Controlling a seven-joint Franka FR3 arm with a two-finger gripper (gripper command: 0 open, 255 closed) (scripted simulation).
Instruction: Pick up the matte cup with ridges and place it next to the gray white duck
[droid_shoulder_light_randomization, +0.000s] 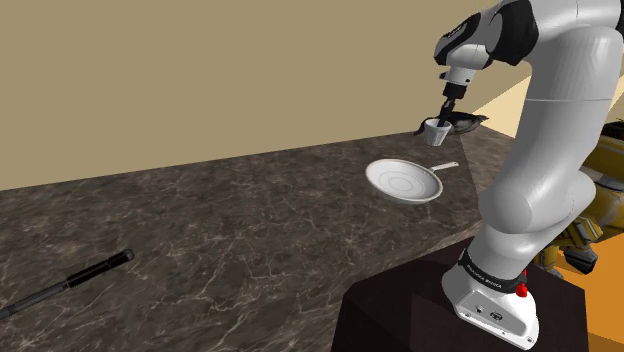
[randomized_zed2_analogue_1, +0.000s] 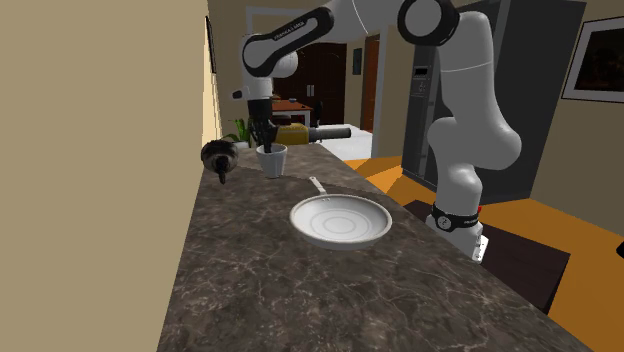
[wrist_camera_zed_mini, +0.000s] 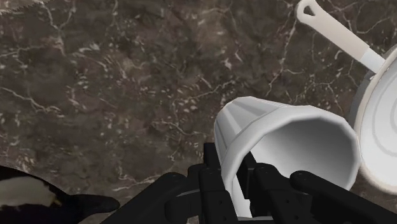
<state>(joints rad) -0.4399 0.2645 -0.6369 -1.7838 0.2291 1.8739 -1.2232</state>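
A white ridged cup (droid_shoulder_light_randomization: 437, 131) (randomized_zed2_analogue_1: 271, 160) (wrist_camera_zed_mini: 286, 149) hangs from my gripper (droid_shoulder_light_randomization: 446, 110) (randomized_zed2_analogue_1: 266, 138) (wrist_camera_zed_mini: 236, 177), which is shut on its rim, one finger inside the wall and one outside. The cup is at the counter's far end, held up clearly above the marble. A dark duck with pale patches (randomized_zed2_analogue_1: 218, 157) (droid_shoulder_light_randomization: 466, 120) (wrist_camera_zed_mini: 25, 197) stands close beside the cup, towards the wall, a small gap between them.
A white frying pan (droid_shoulder_light_randomization: 404, 181) (randomized_zed2_analogue_1: 340, 221) (wrist_camera_zed_mini: 382, 121) lies on the dark marble counter (droid_shoulder_light_randomization: 250, 230) just on the stand's side of the cup. A black rod (droid_shoulder_light_randomization: 70, 280) lies at the shoulder view's far left. A beige wall (droid_shoulder_light_randomization: 200, 70) backs the counter.
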